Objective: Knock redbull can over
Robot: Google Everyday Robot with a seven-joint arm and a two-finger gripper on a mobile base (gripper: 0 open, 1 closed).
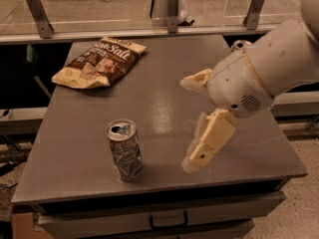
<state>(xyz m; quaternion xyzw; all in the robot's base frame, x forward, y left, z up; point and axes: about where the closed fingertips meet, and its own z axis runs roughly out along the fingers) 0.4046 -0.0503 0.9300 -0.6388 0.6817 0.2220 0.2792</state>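
The redbull can [123, 151] stands upright on the grey table [75, 128], close to the front edge and somewhat left of its middle. Its silver top with the pull-tab opening faces up, and its side looks dented and crumpled. Nothing touches it. The gripper [187, 124] hangs over the table to the right of the can, near the front edge and apart from the can, with bare tabletop between them. Its two cream-coloured fingers are spread wide and hold nothing: one finger [196, 80] points left, toward the middle of the table, and the other [207, 143] slants down toward the front edge, its tip low over the surface. The bulky white arm [269, 68] comes in from the right edge and covers much of the table's right side. Behind it, by the back right corner, the top of a second can [240, 45] shows, while the rest of it is hidden by the arm. A brown and yellow chip bag [97, 61] lies flat near the back left corner, well apart from the can. Below the front edge is a drawer [167, 218] with a dark handle.
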